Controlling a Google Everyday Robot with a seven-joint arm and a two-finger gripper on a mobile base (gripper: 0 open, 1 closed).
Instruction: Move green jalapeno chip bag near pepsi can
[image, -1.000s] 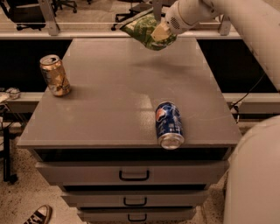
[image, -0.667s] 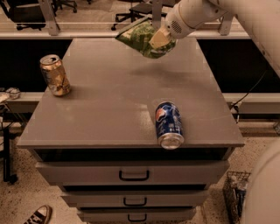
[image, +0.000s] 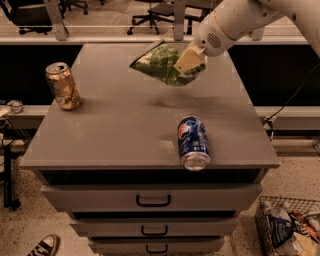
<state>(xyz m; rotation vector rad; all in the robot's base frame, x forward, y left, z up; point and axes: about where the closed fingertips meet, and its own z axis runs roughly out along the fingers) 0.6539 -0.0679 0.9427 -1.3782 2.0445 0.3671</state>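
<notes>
The green jalapeno chip bag hangs in the air above the far middle of the grey cabinet top, held at its right end. My gripper comes in from the upper right and is shut on the bag. The pepsi can lies on its side near the front edge, silver top facing the front, below and a little right of the bag. The bag's shadow falls on the top just behind the can.
A gold-tan can stands upright at the left of the top. Drawers with handles sit below. A wire basket of snacks is on the floor at the right, a shoe at the lower left. Office chairs stand behind.
The gripper has carried the bag forward and lower, toward the middle of the top and closer to the pepsi can. The cans have not moved.
</notes>
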